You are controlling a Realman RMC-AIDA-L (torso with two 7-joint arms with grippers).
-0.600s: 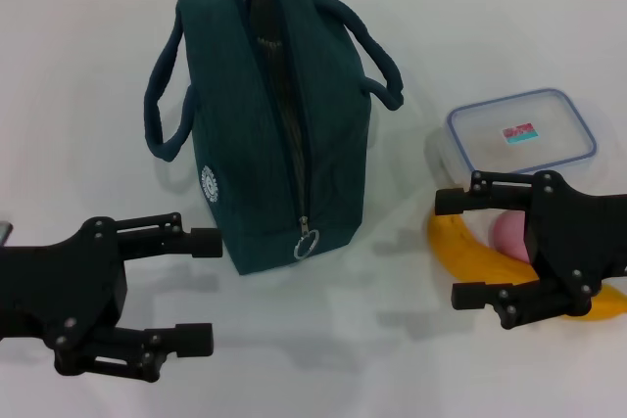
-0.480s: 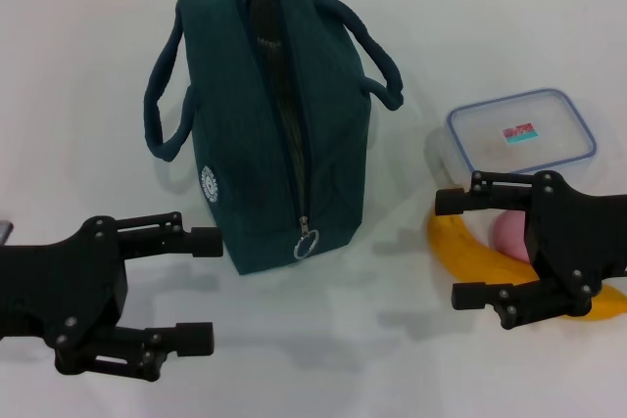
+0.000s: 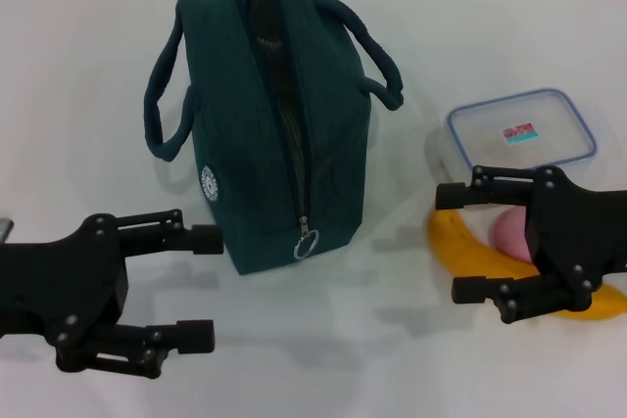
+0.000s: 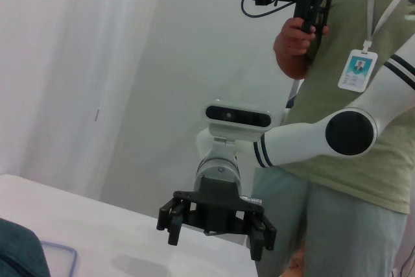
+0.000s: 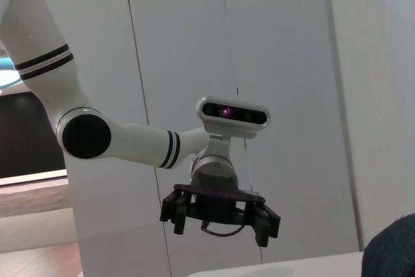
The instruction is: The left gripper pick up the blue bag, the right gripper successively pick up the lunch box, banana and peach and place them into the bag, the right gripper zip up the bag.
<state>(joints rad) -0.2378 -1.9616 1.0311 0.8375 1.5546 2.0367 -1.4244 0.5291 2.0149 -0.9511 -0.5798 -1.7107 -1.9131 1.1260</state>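
White desk (image 3: 78,66) carries the upright, unzipped bag (image 3: 269,115) just beyond the released left claw (image 3: 201,286), while the released right claw (image 3: 460,244) hovers over the banana (image 3: 470,252) and peach (image 3: 509,234), the lunch box (image 3: 521,132) just beyond it.

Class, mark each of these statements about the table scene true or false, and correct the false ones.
1. The blue bag stands unzipped. True.
2. The lunch box is inside the bag. False: it lies on the table, on the bag's right.
3. The left gripper holds a bag handle. False: it hangs open, short of the bag.
4. The banana lies nearer the robot than the lunch box. True.
5. The right gripper is shut on the peach. False: it is open above the fruit, holding nothing.
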